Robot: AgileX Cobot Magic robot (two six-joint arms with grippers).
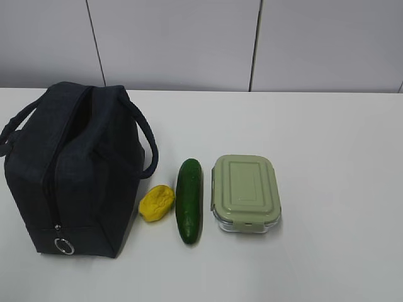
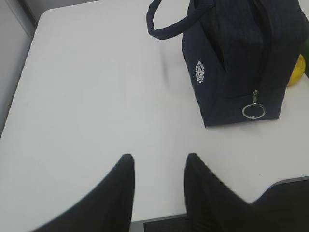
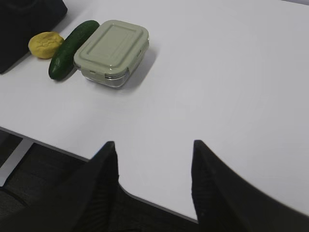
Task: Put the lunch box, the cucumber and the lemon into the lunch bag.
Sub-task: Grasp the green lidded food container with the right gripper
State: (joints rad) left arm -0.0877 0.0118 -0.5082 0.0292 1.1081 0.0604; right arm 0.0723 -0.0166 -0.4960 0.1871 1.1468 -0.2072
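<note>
The dark navy lunch bag stands at the table's left, its top zipper shut, the silver ring pull low at its front end. It also shows in the left wrist view. The yellow lemon, the dark green cucumber and the lunch box with its sage-green lid lie in a row right of the bag. The right wrist view shows the lemon, cucumber and lunch box. My left gripper and right gripper are open and empty at the table's near edge. Neither shows in the exterior view.
The white table runs back to a grey panelled wall. The table's near edge passes under my right gripper. The bag's padded handle sticks out toward the left.
</note>
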